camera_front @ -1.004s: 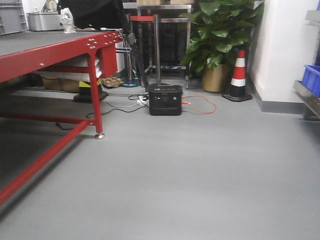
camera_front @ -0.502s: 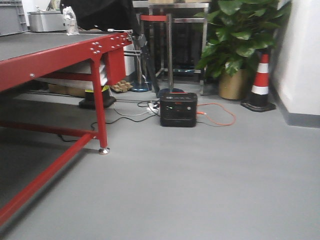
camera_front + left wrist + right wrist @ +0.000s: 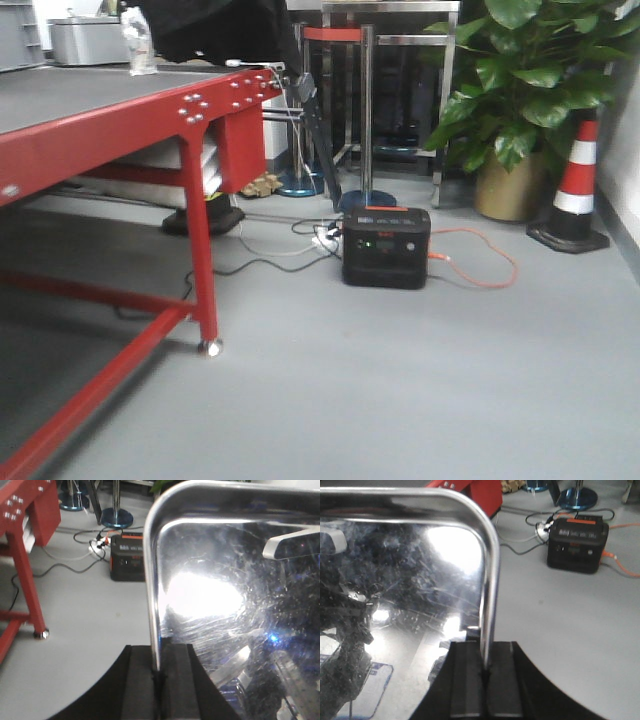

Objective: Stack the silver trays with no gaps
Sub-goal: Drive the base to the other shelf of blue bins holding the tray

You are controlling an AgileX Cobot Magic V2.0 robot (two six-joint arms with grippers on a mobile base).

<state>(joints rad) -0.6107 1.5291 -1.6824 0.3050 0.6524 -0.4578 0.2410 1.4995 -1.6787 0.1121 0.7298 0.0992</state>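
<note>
While held above the floor (image 3: 75,605), the silver tray (image 3: 225,595) is clamped at one rim by the left end effector (image 3: 157,655). The opposite rim is clamped by the right end effector (image 3: 485,652).

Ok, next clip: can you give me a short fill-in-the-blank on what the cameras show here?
1. The left gripper and right gripper each clamp the ___ of a silver tray.
2. The black power box sits on the ___.
3. The cable leaving that box is ___.
4. The table frame is painted ___.
Missing words: rim; floor; orange; red.
</note>
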